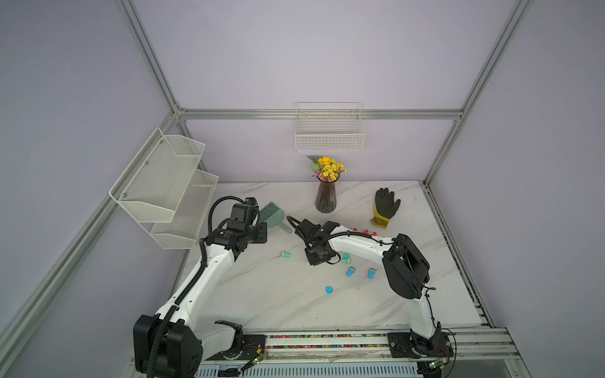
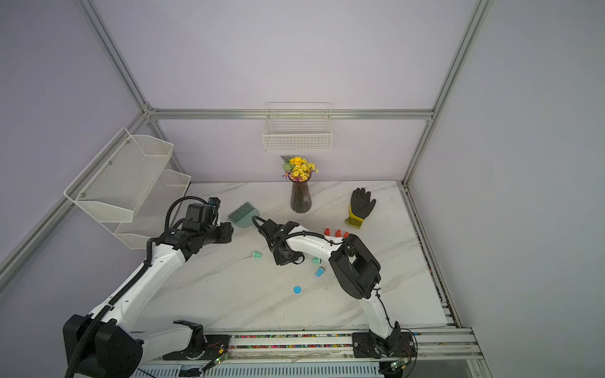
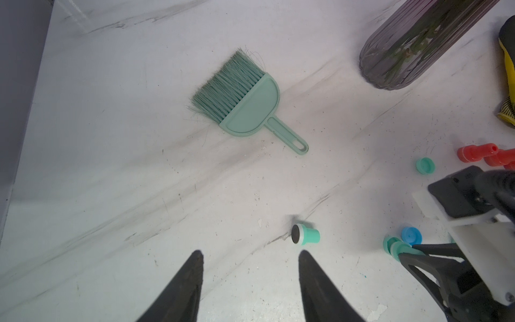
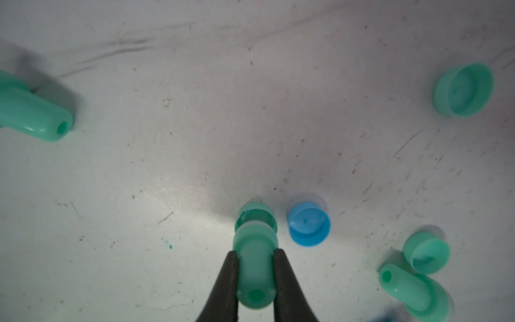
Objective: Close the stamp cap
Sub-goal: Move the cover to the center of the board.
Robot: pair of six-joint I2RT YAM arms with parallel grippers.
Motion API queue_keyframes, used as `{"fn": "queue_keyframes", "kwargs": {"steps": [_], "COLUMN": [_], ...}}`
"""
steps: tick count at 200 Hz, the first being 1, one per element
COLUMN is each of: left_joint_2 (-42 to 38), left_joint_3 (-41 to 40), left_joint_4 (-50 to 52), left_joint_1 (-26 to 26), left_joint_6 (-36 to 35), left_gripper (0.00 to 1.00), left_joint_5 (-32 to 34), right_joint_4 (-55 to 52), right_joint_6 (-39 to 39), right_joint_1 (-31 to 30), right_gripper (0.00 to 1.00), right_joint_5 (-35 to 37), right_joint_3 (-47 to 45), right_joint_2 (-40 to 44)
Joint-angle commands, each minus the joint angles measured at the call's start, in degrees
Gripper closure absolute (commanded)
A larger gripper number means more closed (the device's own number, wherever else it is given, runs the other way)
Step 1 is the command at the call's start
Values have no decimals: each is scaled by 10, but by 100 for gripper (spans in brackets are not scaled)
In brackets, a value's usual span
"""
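Where the right claw [image 4: 256, 251] clamps, a green stamp [image 4: 255, 278] sits gripped.

Left end effector [image 3: 250, 253] hangs, fingers spread; right end effector [image 4: 255, 251] is clamped tight.

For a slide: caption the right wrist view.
Right gripper shut on green plastic stamp, wide end against a round green cap beside a blue cap.

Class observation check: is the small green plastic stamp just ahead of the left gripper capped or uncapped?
Uncapped: the small green plastic stamp lies sideways, its dark face bare.
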State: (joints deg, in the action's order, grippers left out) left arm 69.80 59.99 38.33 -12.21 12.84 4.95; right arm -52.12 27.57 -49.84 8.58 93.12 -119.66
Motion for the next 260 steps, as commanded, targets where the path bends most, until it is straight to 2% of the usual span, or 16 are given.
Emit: {"fn": "queue_keyframes", "kwargs": {"steps": [1,83,135,163,224,260], "left_joint_2": [1,4,8,11,18,24], "left_joint_3": [16,17,17,17,18,19], "left_joint_4": [-11,-11,-12,-12,-12,-11], "left_joint_1": [5,10,12,13,14,14], "left_joint_6": [-9,-9,-9,-9,-9,-10], "left_gripper": [45,45,45,45,45,45], "left_joint_5": [-4,-16,-24,-30,-33,-33], "right_joint_4": [-3,2,-17,-41,-58,-45], "right_joint_6": [-6,-13,-20,-18,34,46], "right_joint_1": [-3,-3,-9,-33,-95,-98], "right_gripper": [100,100,100,100,100,100], "right_joint_5": [16,20,-55,-97,-120,-91], "right_joint_3": [16,16,-5,-27,-118,-109], "right_joint_2": [-13,-17,-2,14,85,117]}}
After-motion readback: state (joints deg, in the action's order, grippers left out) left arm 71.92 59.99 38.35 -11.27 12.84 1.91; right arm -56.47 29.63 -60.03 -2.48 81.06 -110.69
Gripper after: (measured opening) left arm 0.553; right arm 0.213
